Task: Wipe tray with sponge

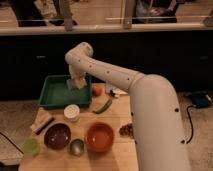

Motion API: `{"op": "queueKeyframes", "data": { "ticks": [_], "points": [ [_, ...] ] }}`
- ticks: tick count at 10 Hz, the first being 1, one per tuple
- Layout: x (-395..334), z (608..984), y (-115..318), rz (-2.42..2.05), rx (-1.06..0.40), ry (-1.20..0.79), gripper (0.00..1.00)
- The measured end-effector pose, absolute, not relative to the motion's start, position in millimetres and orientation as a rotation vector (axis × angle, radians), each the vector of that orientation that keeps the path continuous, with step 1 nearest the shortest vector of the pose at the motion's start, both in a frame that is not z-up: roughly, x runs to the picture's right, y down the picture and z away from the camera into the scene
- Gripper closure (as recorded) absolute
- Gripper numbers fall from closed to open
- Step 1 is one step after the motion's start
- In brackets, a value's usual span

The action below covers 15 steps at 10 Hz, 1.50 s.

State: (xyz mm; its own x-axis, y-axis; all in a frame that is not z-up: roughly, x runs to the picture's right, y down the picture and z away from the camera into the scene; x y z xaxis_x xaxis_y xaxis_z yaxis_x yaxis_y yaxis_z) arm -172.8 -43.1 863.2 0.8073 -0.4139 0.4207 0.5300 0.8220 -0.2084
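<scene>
The green tray (54, 95) lies at the back left of the wooden table. My gripper (76, 83) hangs over the tray's right part, at the end of the white arm. The pale blue-grey sponge (76, 84) with a yellowish side is at the gripper's tip, well above the tray floor.
An orange fruit (97, 90) sits right of the tray, a green pepper (103, 106) in front of it. A white cup (72, 112), dark bowl (57, 136), reddish-orange bowl (100, 136), small metal cup (76, 147), green cup (31, 146) and tan block (42, 121) stand in front.
</scene>
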Motion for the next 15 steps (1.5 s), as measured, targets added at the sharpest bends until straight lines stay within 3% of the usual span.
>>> {"op": "queueKeyframes", "data": {
  "ticks": [10, 15],
  "points": [
    [-179, 934, 7, -0.5, -0.482, -0.357, 1.0],
    [-182, 949, 17, -0.437, -0.495, -0.362, 1.0]
  ]
}}
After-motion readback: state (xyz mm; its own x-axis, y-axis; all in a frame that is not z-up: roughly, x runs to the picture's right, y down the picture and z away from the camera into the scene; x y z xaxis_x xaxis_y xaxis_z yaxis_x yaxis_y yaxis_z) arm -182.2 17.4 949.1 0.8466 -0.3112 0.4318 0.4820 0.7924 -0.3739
